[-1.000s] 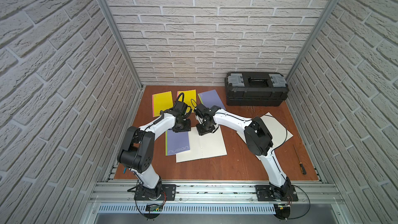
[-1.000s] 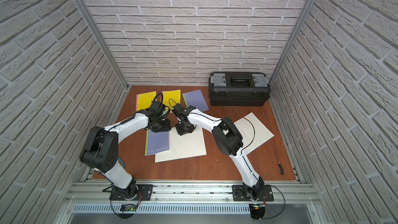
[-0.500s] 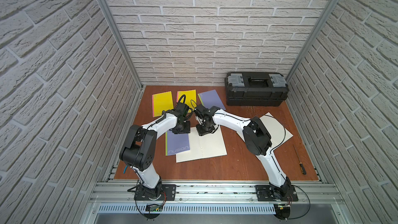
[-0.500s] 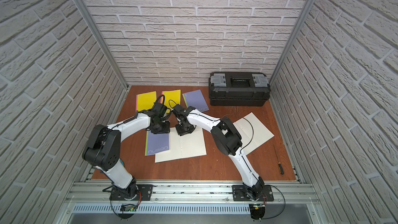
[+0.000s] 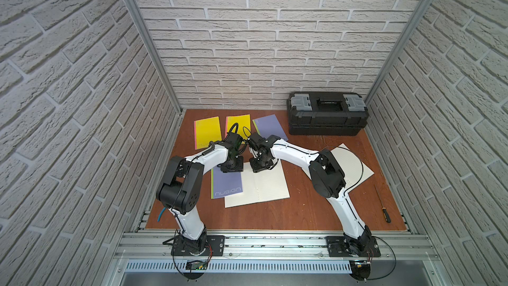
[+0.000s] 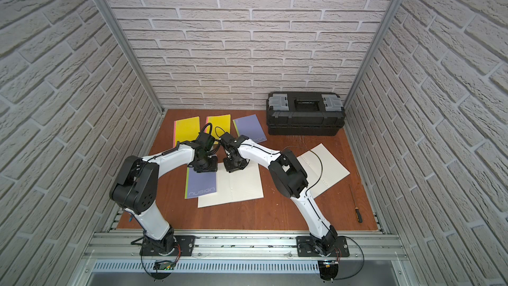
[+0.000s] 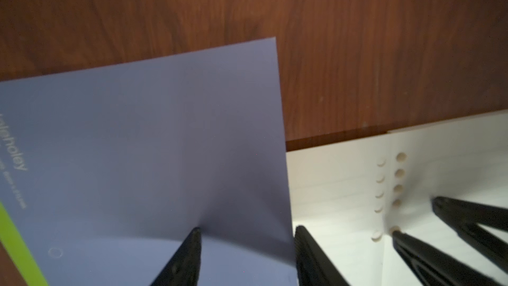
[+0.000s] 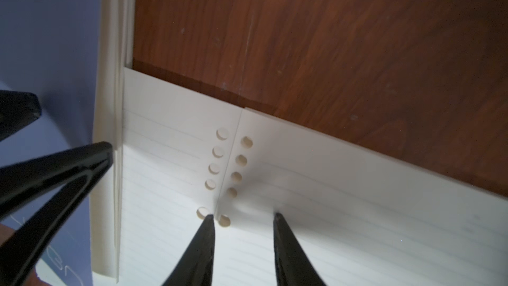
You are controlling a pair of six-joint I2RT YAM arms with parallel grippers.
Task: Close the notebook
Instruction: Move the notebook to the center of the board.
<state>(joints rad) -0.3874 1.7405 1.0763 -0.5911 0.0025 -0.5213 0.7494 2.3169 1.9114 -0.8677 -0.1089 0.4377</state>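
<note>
Purple is what sits in the way, I'd say: a purple cover overlaps the left page of the open notebook, which lies flat in the middle of the bench. Dealing with that well means keeping the fold pinned, moving slowly and not creasing the ruled sheets. The left gripper is spread astride the cover's free edge, one finger on purple, one on white. The right gripper, narrowly parted and pinching nothing I can see, rests its tips on the notebook beside the punched holes.
</note>
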